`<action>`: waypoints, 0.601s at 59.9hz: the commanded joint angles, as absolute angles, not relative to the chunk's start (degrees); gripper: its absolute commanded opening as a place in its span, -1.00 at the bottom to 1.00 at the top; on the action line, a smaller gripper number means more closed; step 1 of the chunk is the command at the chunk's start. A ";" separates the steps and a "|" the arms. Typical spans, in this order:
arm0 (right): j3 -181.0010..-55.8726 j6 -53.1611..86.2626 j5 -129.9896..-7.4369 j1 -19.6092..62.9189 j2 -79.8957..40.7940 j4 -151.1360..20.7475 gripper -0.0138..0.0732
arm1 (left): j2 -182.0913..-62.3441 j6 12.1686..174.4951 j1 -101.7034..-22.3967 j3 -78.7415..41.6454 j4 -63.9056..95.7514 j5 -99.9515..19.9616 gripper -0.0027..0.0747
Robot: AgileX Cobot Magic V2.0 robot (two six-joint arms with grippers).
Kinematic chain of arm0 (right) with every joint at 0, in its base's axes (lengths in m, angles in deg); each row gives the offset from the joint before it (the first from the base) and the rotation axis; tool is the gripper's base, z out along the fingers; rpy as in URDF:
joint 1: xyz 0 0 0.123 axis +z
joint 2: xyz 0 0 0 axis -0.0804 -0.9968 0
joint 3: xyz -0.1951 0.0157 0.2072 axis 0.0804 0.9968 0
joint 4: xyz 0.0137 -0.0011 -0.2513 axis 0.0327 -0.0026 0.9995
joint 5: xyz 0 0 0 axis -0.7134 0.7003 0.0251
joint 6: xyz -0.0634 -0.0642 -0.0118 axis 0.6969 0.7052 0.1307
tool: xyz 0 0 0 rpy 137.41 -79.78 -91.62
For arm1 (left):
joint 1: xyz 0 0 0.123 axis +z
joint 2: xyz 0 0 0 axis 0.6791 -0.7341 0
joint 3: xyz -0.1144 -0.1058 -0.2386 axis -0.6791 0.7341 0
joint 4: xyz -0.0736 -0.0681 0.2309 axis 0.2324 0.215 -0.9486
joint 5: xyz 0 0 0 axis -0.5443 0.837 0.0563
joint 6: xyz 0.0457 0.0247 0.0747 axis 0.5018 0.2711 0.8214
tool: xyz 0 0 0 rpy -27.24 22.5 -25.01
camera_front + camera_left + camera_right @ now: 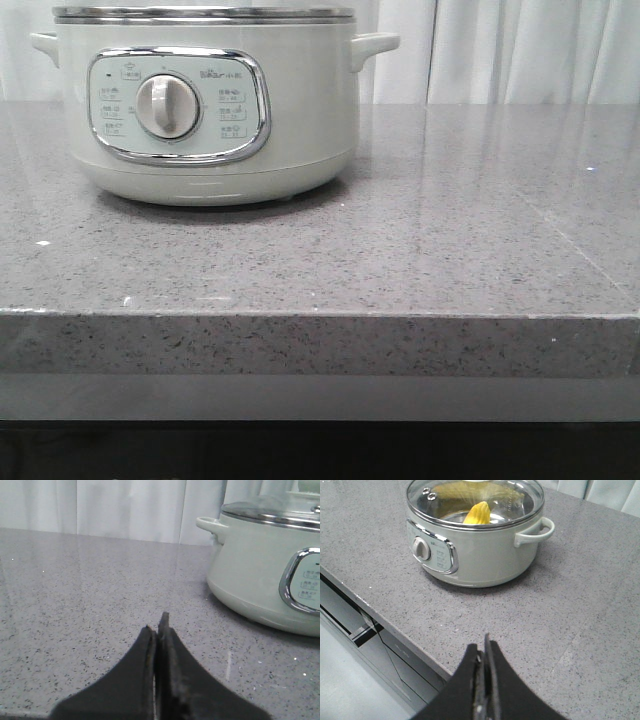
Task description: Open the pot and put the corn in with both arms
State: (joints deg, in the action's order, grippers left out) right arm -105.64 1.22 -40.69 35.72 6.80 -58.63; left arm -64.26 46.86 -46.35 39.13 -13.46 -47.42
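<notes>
**Lidded pot with corn inside, both grippers empty and clenched**

A large round pale grey-green pot (205, 100) stands on a speckled grey stone worktop (400, 260), towards the left and back in the front view, in front of white curtains (520, 50). Its chrome-framed control panel (178, 105) faces the front edge of the worktop, with a round dial (167, 106) in the middle of the panel. A handle sticks out on each side just below the steel rim.

In the right wrist view, seen from above, a glass lid (475, 502) with a steel band sits on the pot. Through the glass the bright yellow corn (477, 513) shows inside the pot, lying near the middle. The glass is partly misted and reflective, so how the cob rests on the bottom cannot be made out.

The right gripper (484, 647) hangs above the worktop near its front edge, well apart from the pot, its two dark fingers pressed together with nothing between them.

The left gripper (157, 625) is low over the bare worktop, with the pot off to one side of it and apart. Its fingers are also clenched together on nothing.
</notes>
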 commanded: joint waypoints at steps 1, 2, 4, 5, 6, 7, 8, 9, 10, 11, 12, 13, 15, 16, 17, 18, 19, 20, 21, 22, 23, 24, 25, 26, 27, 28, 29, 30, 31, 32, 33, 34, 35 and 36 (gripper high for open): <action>-107.01 1.69 -44.64 35.50 6.73 -58.50 -0.96 | -63.33 45.81 -46.27 40.02 -12.74 -58.04 -0.98; -107.01 1.69 -44.64 35.50 6.73 -58.50 -0.96 | -63.33 45.93 -46.27 40.04 -12.44 -58.24 -0.98; -107.01 1.69 -44.64 35.50 6.73 -58.50 -0.96 | -63.33 46.23 -46.27 39.82 -12.01 -56.65 -0.98; -107.01 1.69 -44.64 35.50 6.73 -58.50 -0.96 | -63.33 46.46 -46.27 39.82 -12.02 -56.64 -0.98; -107.01 1.69 -44.64 35.50 6.73 -58.50 -0.96 | -63.33 46.79 -46.27 39.82 -12.02 -57.06 -0.98; -107.01 1.69 -44.64 35.50 6.73 -58.50 -0.96 | -63.33 47.62 -46.27 39.95 -11.38 -57.23 -0.98; -107.01 1.69 -44.64 35.50 6.73 -58.50 -0.96 | -63.33 48.22 -46.27 39.95 -10.99 -57.23 -0.98; -107.01 1.69 -44.64 35.50 6.73 -58.50 -0.96 | -63.33 49.28 -46.27 39.95 -10.25 -57.23 -0.98; -107.01 1.69 -44.64 35.50 6.73 -58.50 -0.96 | -63.33 49.86 -46.27 39.95 -10.25 -57.35 -0.98; -107.01 1.69 -44.64 35.50 6.73 -58.50 -0.96 | -63.33 50.45 -46.27 39.95 -9.52 -57.35 -0.98; -107.01 1.69 -44.64 35.50 6.73 -58.50 -0.96 | -63.33 50.60 -46.27 39.95 -9.22 -57.49 -0.98; -107.01 1.69 -44.64 35.50 6.73 -58.50 -0.96 | -63.33 50.59 -46.27 39.95 -9.09 -57.47 -0.98; -107.01 1.69 -44.64 35.50 6.73 -58.50 -0.96 | -63.33 50.59 -46.27 39.95 -9.09 -57.47 -0.98; -107.01 1.69 -44.64 35.50 6.73 -58.50 -0.96 | -63.33 50.59 -46.27 39.95 -9.09 -57.47 -0.98; -107.01 1.69 -44.64 35.50 6.73 -58.50 -0.96 | -63.33 50.59 -46.27 39.95 -9.09 -57.47 -0.98; -107.01 1.69 -44.64 35.50 6.73 -58.50 -0.96 | -63.33 50.59 -46.27 39.95 -9.09 -57.47 -0.98; -107.01 1.69 -44.64 35.50 6.73 -58.50 -0.96 | -63.33 50.59 -46.27 39.95 -9.09 -57.47 -0.98; -107.01 1.69 -44.64 35.50 6.73 -58.50 -0.96 | -63.33 50.59 -46.27 39.95 -9.09 -57.47 -0.98; -107.01 1.69 -44.64 35.50 6.73 -58.50 -0.96 | -63.33 50.59 -46.27 39.95 -9.09 -57.47 -0.98; -107.01 1.69 -44.64 35.50 6.73 -58.50 -0.96 | -63.33 50.59 -46.27 39.95 -9.09 -57.47 -0.98; -107.01 1.69 -44.64 35.50 6.73 -58.50 -0.96 | -63.33 50.59 -46.27 39.95 -9.09 -57.47 -0.98; -107.01 1.69 -44.64 35.50 6.73 -58.50 -0.96 | -63.33 50.59 -46.27 39.95 -9.09 -57.47 -0.98; -107.01 1.69 -44.64 35.50 6.73 -58.50 -0.96 | -63.33 50.59 -46.27 39.95 -9.09 -57.47 -0.98; -107.01 1.69 -44.64 35.50 6.73 -58.50 -0.96 | -63.33 50.59 -46.27 39.95 -9.09 -57.47 -0.98; -107.01 1.69 -44.64 35.50 6.73 -58.50 -0.96 | -63.33 50.59 -46.27 39.95 -9.09 -57.47 -0.98; -107.01 1.69 -44.64 35.50 6.73 -58.50 -0.96 | -63.33 50.59 -46.27 39.95 -9.09 -57.47 -0.98; -107.01 1.69 -44.64 35.50 6.73 -58.50 -0.96 | -63.33 50.59 -46.27 39.95 -9.09 -57.47 -0.98; -107.01 1.69 -44.64 35.50 6.73 -58.50 -0.96 | -63.33 50.59 -46.27 39.95 -9.09 -57.47 -0.98; -107.01 1.69 -44.64 35.50 6.73 -58.50 -0.96 | -63.33 50.59 -46.27 39.95 -9.09 -57.47 -0.98; -107.01 1.69 -44.64 35.50 6.73 -58.50 -0.96 | -63.33 50.59 -46.27 39.95 -9.09 -57.47 -0.98; -107.01 1.69 -44.64 35.50 6.73 -58.50 -0.96 | -63.33 50.59 -46.27 39.95 -9.09 -57.47 -0.98; -107.01 1.69 -44.64 35.50 6.73 -58.50 -0.96 | -63.33 50.59 -46.27 39.95 -9.09 -57.47 -0.98; -107.01 1.69 -44.64 35.50 6.73 -58.50 -0.96 | -63.33 50.59 -46.27 39.95 -9.09 -57.47 -0.98; -107.01 1.69 -44.64 35.50 6.73 -58.50 -0.96 | -63.33 50.59 -46.27 39.95 -9.09 -57.47 -0.98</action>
State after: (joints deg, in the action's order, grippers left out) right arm -105.64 1.22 -40.65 35.72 6.80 -58.63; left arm -64.26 50.30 -46.35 39.23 -9.59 -52.82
